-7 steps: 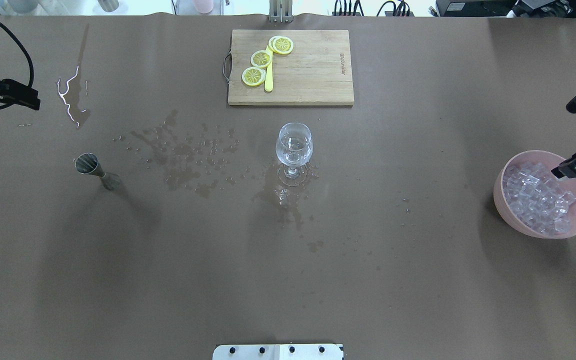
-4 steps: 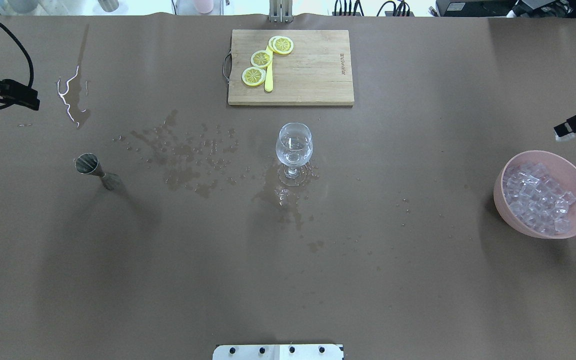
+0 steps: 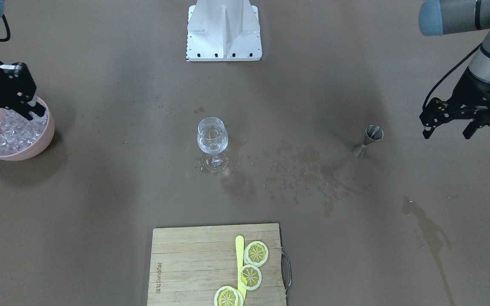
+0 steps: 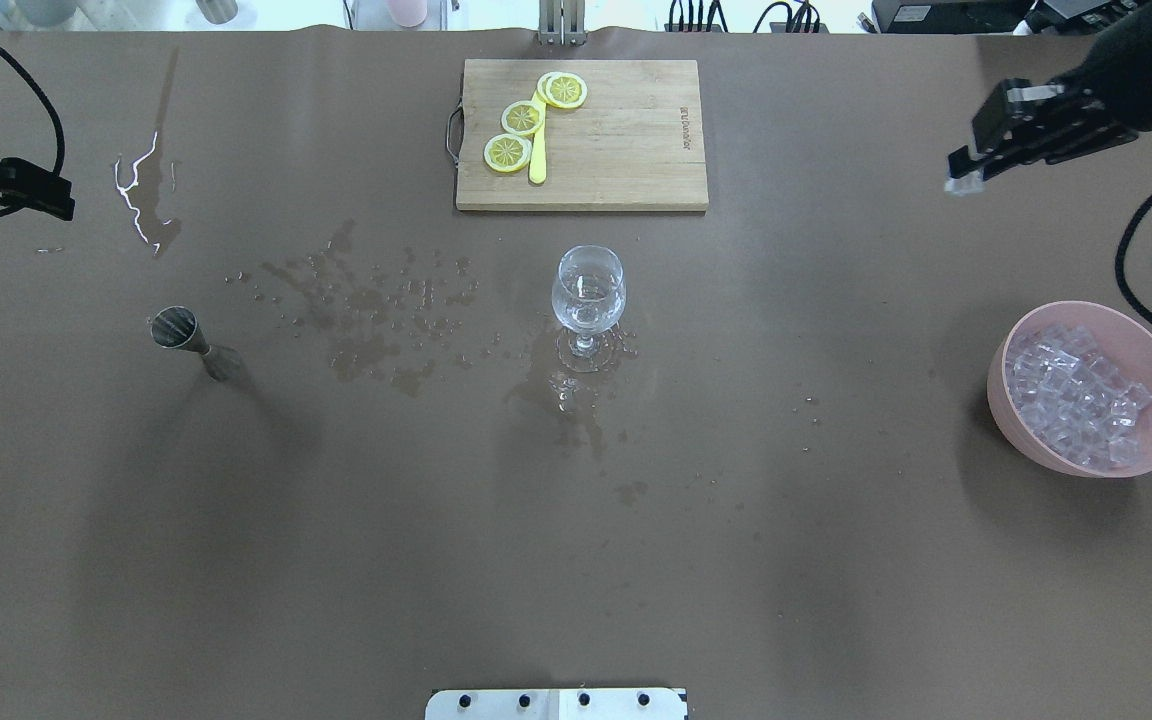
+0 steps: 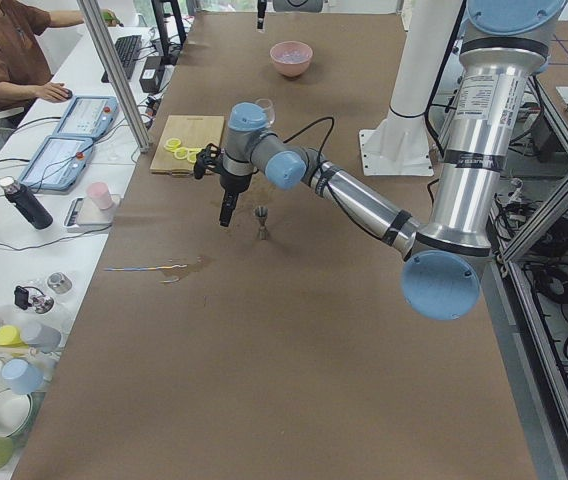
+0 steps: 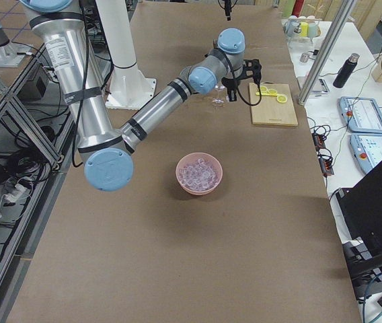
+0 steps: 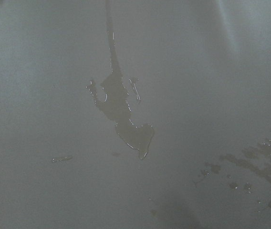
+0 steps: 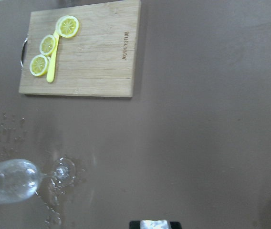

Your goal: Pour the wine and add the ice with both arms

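The ice [image 4: 1076, 395] is a heap of clear cubes in a pink bowl [image 4: 1011, 420] at the table's right end. My right gripper [image 4: 961, 180] is high above the table, beyond the bowl, shut on one ice cube [image 8: 150, 224] that shows between its fingertips in the right wrist view. A wine glass [image 4: 588, 290] with a little clear liquid stands at the table's middle, well to the left of that gripper. My left gripper [image 3: 445, 135] is open and empty above the table's left end, beyond a steel jigger [image 4: 176, 328].
A wooden cutting board [image 4: 626, 140] with lemon slices [image 4: 508, 152] and a yellow knife lies at the far middle. Spilled liquid [image 4: 376, 310] wets the table between the jigger and the glass. Another puddle [image 7: 126, 119] lies under the left gripper. The white stand [image 3: 223, 29] is at the near edge.
My right gripper has risen out of the ice bowl with a cube and moved away from the robot and slightly inward. The left gripper has barely moved.
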`<act>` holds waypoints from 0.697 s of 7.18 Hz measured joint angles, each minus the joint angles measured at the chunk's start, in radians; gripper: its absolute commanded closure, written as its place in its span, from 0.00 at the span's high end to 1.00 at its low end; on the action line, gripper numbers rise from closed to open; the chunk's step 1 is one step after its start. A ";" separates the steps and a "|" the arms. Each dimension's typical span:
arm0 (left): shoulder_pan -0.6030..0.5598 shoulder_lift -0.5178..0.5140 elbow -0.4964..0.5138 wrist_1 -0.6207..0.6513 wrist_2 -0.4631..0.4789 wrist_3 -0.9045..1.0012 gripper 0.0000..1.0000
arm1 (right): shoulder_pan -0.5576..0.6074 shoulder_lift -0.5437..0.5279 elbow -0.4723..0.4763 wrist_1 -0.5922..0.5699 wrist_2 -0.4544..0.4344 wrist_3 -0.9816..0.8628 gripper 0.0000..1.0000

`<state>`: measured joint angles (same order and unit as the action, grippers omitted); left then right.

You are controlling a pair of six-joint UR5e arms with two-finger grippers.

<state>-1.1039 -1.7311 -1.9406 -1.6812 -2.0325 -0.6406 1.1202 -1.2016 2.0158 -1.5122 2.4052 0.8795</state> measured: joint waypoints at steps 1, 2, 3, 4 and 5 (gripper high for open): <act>-0.007 -0.003 0.013 0.000 0.000 0.022 0.99 | -0.080 0.069 -0.004 0.000 -0.060 0.120 0.00; -0.011 -0.005 0.025 -0.001 0.000 0.033 0.99 | -0.160 0.124 -0.012 0.001 -0.140 0.204 0.00; -0.012 -0.008 0.033 -0.001 -0.001 0.036 0.99 | -0.224 0.174 -0.032 0.001 -0.211 0.253 0.00; -0.012 -0.010 0.040 -0.002 -0.001 0.037 0.99 | -0.274 0.217 -0.059 0.001 -0.272 0.284 0.00; -0.013 -0.011 0.048 -0.004 -0.001 0.038 0.99 | -0.315 0.247 -0.080 0.001 -0.321 0.300 0.00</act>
<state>-1.1167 -1.7419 -1.8923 -1.6856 -2.0337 -0.6026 0.8049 -0.9548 1.9362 -1.5110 2.0841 1.1796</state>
